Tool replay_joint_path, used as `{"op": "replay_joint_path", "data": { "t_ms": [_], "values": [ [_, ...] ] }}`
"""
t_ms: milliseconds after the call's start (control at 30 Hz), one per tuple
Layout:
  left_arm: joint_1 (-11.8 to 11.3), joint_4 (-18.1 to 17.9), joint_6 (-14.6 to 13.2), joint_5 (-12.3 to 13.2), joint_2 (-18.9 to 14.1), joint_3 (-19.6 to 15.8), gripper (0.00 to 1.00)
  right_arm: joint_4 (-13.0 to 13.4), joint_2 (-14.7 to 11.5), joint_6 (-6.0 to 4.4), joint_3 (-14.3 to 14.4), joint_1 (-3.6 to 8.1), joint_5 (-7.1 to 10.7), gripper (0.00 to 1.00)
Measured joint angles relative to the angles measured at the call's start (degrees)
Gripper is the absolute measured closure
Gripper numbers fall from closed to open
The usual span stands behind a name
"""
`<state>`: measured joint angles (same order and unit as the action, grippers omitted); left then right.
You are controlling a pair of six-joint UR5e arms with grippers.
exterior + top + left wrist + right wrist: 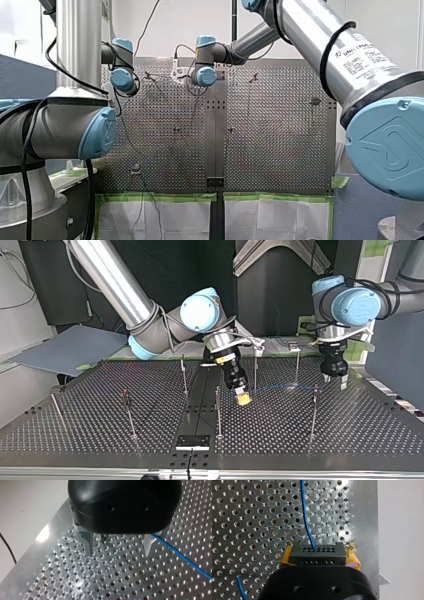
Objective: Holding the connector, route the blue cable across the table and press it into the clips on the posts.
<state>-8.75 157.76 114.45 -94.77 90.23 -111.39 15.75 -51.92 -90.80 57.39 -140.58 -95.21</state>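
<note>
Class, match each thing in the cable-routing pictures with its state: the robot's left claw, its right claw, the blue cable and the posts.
Things:
1. left claw
2. right claw
3. blue cable
4. posts

States:
A. stand upright on the perforated table
B. open, holding nothing
C. runs out of the connector
D. shut on the connector

Pairs: 1-B, 2-D, 3-C, 4-A
</note>
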Motion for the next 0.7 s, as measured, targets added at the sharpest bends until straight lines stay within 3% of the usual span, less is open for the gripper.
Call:
{"op": "replay_joint_path", "data": {
  "t_ms": [267,467,700],
  "values": [
    [0.3,3.5,-0.4,1.0,-3.9,-2.7,0.00,-0.3,0.0,0.00,0.0,0.00,-0.94,1.00],
    [0.6,3.3,-0.8,2.0,-7.0,-4.8,0.00,-1.2,0.0,0.00,0.0,0.00,-1.72,1.00],
    [1.5,3.8,-3.6,2.1,-10.4,-5.1,0.00,-1.6,0.0,0.00,0.0,0.00,-1.86,1.00]
  ]
}}
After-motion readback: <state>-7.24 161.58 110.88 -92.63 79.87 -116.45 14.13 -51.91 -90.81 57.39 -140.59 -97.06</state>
